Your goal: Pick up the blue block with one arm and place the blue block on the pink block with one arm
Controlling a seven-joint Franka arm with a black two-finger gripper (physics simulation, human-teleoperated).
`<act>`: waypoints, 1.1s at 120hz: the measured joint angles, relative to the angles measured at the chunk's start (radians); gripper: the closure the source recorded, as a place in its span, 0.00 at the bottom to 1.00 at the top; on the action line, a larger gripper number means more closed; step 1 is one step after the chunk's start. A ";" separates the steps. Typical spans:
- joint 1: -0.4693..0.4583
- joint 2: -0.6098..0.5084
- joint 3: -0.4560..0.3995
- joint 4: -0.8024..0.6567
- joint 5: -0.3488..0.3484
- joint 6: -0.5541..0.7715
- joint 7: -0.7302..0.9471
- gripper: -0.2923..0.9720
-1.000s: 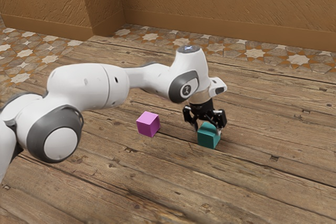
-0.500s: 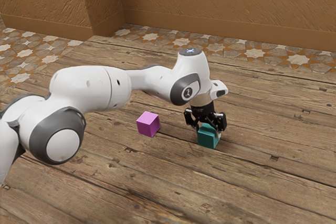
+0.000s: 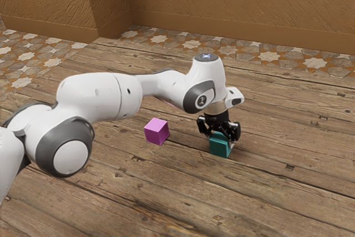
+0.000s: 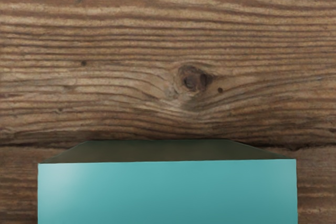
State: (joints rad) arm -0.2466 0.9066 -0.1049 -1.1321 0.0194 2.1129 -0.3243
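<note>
Finds the blue block (image 3: 220,147), teal in tint, flat on the wooden counter (image 3: 266,192), directly under the claw (image 3: 219,133). Holds the claw spread, black fingers apart on either side of the block's upper part, not clamped on it. Shows, from the wrist, the block's top close beneath the hand, near a dark knot (image 4: 193,80) in the planks. Places the pink block (image 3: 156,131) nearby toward the exterior view's left, apart from the blue one.
</note>
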 joint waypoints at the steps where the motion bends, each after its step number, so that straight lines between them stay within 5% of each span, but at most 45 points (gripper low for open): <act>1: 0.000 0.000 0.000 0.000 0.001 -0.001 0.000 0.36; 49: -0.003 -0.031 0.003 -0.015 0.025 -0.037 -0.016 0.51; 105: 0.000 -0.757 0.085 -0.789 0.029 -0.057 -0.028 0.51; 132: 0.016 -0.733 0.233 -0.784 0.028 -0.039 -0.021 0.51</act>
State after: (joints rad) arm -0.2305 0.1739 0.1284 -1.9161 0.0478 2.0743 -0.3452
